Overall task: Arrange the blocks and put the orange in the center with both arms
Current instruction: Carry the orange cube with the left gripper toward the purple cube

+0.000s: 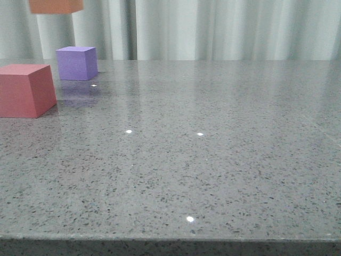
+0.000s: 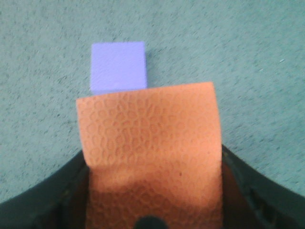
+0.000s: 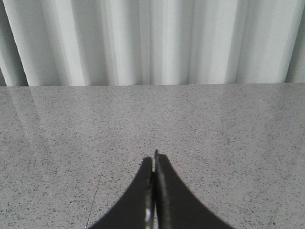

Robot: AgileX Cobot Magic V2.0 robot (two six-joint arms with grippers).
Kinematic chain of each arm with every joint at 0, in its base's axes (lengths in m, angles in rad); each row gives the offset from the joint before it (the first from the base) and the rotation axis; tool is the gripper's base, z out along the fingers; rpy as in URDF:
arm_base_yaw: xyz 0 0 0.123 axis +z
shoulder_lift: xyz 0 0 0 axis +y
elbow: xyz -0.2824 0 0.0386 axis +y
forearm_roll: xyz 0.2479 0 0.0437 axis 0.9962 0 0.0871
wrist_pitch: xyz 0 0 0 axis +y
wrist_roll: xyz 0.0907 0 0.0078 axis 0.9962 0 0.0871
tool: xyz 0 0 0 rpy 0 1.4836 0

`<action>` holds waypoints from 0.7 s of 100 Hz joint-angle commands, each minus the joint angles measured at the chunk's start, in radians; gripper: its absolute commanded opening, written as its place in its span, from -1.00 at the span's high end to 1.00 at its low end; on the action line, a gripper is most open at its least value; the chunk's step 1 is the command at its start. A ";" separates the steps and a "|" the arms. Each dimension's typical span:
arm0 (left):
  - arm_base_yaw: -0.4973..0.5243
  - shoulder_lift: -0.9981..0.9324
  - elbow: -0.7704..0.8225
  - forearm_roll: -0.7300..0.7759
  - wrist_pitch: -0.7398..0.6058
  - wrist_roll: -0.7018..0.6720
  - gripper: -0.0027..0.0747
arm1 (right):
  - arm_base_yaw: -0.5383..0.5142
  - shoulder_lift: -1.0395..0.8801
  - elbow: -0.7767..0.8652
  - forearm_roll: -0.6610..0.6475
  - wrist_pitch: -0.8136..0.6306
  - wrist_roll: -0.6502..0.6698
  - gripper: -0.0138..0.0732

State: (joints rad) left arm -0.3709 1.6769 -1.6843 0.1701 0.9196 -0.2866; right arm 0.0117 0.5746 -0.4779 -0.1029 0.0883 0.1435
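The orange cube [image 1: 56, 6] hangs in the air at the top left of the front view, cut off by the frame's edge. In the left wrist view it [image 2: 150, 148] fills the space between the black fingers of my left gripper [image 2: 151, 191], which is shut on it. Below it on the table stands the purple cube [image 1: 77, 63] [image 2: 118, 67]. The red cube [image 1: 25, 89] sits nearer, at the left edge. My right gripper [image 3: 153, 162] is shut and empty, high over bare table; it does not show in the front view.
The grey speckled table [image 1: 202, 160] stretches to the right of the cubes, with its front edge [image 1: 170, 241] near the camera. A pale curtain [image 1: 224, 29] hangs behind the table's far edge.
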 commanded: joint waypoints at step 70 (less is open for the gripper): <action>0.096 0.017 0.215 -0.068 -0.328 0.096 0.47 | -0.006 -0.001 -0.028 -0.002 -0.078 -0.008 0.84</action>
State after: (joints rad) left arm -0.2769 1.7097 -1.4454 0.1009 0.6601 -0.1911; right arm 0.0117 0.5746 -0.4779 -0.1029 0.0883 0.1418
